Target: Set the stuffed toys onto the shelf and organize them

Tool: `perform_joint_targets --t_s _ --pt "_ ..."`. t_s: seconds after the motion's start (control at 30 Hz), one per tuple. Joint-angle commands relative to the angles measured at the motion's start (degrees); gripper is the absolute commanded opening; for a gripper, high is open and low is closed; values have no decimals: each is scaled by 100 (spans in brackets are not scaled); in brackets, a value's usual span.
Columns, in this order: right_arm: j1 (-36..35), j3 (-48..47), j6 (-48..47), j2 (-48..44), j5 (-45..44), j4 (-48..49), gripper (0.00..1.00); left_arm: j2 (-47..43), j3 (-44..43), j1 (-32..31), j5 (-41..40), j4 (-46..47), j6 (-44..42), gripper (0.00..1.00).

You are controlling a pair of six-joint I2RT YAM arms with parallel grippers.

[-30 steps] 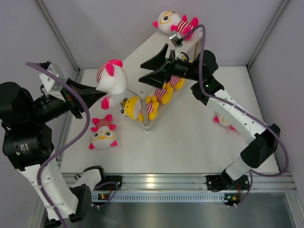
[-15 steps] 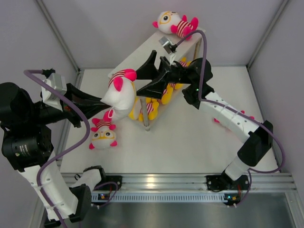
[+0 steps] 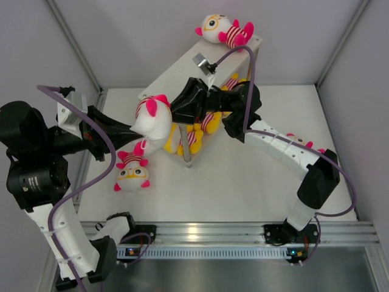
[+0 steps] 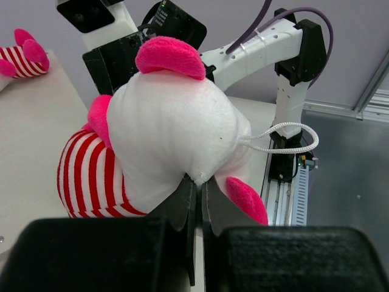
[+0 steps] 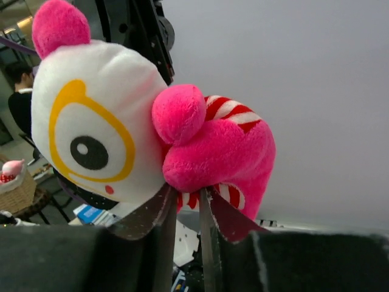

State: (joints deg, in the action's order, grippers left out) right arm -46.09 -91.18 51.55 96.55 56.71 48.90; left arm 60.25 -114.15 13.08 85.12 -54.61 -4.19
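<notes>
The tabletop (image 3: 243,182) is carrying two loose toys (image 3: 132,173), the shelf (image 3: 176,76) is holding one toy (image 3: 219,27) on top and yellow toys (image 3: 194,131) below, and the left hand (image 4: 194,182) and right hand (image 5: 188,198) are both pinching a white toy (image 3: 153,118) just beside it.

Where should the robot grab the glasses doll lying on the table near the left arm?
Probably the striped tummy of that doll, from straight above. It lies flat, face up, and the tummy is narrower than the big round head, so a pinch should fit across it side to side. The left gripper and right gripper are both shut on another doll.
</notes>
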Motion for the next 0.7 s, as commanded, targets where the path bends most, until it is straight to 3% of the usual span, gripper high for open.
perform_joint_targets --t_s 0.0,0.07,0.2,0.27,0.3,0.33,0.4,0.5,0.67 --pt "-287 -164 57 -206 -27 699 16 57 261 37 646 82 -293 0" --pt "-278 38 -30 -312 -150 639 0 57 410 37 611 73 -346 0" --pt "-269 328 -548 -724 -423 -183 0 75 367 37 279 82 -372 0" --pt "-217 346 -1040 -874 -842 -896 0 75 297 37 50 82 -355 23" --pt "-191 285 -1242 -1006 -1072 -1779 0 83 262 28 -160 82 -355 28" --pt "-129 232 -1644 -1076 -1335 -2345 0 75 244 37 -319 73 -381 49" --pt "-33 118 -1989 -1243 -2135 -3408 0 66 209 37 -967 82 -399 58" --pt "257 257 -1790 -1384 -2690 -3695 0 83 104 37 -1934 73 -460 74" --pt "951 381 -1306 -1438 -3410 -4152 0 145 164 37 -4463 406 -39 81"
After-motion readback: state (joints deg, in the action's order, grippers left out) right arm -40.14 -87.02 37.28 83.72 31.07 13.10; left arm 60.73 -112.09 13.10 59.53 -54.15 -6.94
